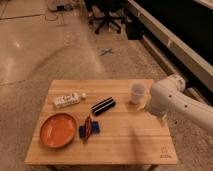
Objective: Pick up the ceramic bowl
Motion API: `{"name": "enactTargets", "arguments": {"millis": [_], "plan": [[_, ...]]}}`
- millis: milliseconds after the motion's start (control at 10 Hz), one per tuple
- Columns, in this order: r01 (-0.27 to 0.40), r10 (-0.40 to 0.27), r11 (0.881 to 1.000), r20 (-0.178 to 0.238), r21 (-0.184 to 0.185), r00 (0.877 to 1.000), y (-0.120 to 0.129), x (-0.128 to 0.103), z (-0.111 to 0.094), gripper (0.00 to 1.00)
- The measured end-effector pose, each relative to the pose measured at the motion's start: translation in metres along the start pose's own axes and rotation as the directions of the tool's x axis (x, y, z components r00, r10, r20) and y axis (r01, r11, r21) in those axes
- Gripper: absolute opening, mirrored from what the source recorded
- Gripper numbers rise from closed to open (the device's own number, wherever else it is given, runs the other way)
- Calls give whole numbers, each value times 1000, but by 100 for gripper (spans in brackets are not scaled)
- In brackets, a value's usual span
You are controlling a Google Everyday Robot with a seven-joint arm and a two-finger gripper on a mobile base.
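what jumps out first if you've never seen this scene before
The orange ceramic bowl is the brightest thing, sitting at the front left of the wooden table. Next comes the bulky white robot arm stretching over the table's right edge. Its gripper is raised beside the small translucent cup, far across from the bowl.

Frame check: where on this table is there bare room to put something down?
Widest bare wood: front right, between the blue packet and the right table edge, in front of the hand beside the cup. The back strip behind the white bottle. Crowded: left, around the ceramic bowl and black cylinder.
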Motion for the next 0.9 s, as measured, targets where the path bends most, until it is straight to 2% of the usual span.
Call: {"name": "enactTargets", "arguments": {"millis": [300, 500, 600, 800, 900], "plan": [[104, -103, 995, 64, -7, 993, -48, -34, 11, 80], [184, -183, 983, 126, 4, 975, -93, -82, 18, 80], [206, -205, 978, 145, 12, 968, -106, -97, 19, 80], [272, -274, 962, 192, 38, 942, -142, -145, 21, 80], [294, -299, 954, 205, 54, 932, -158, -161, 21, 80]]}}
